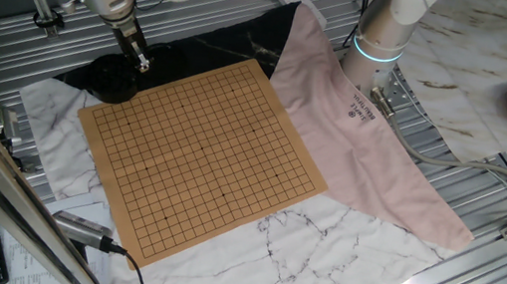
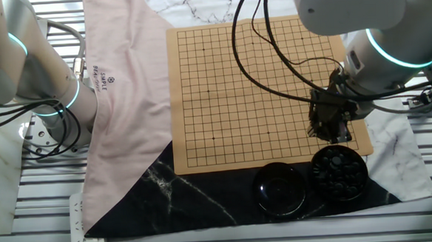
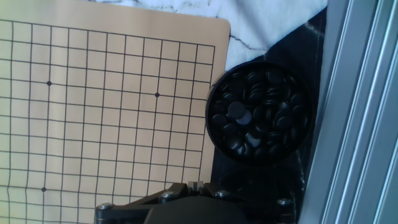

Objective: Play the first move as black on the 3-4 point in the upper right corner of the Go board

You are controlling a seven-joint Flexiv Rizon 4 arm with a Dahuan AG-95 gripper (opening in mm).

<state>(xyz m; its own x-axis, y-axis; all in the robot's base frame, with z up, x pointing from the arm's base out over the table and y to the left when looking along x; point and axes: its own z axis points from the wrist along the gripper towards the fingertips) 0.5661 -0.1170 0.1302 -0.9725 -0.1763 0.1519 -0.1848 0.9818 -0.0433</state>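
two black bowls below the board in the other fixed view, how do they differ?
The right bowl is full of glossy black stones; the left bowl shows only a smooth dark surface, with no stones visible. The right bowl lies just below the gripper; the left bowl sits clear of it. Both are round, black, similar in size, and rest on the dark cloth.

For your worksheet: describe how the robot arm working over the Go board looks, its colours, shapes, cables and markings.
The arm has rounded silver-grey shells with a glowing cyan ring at a joint. Black cables loop from it over the Go board to a small black pincer. No lettering is legible.
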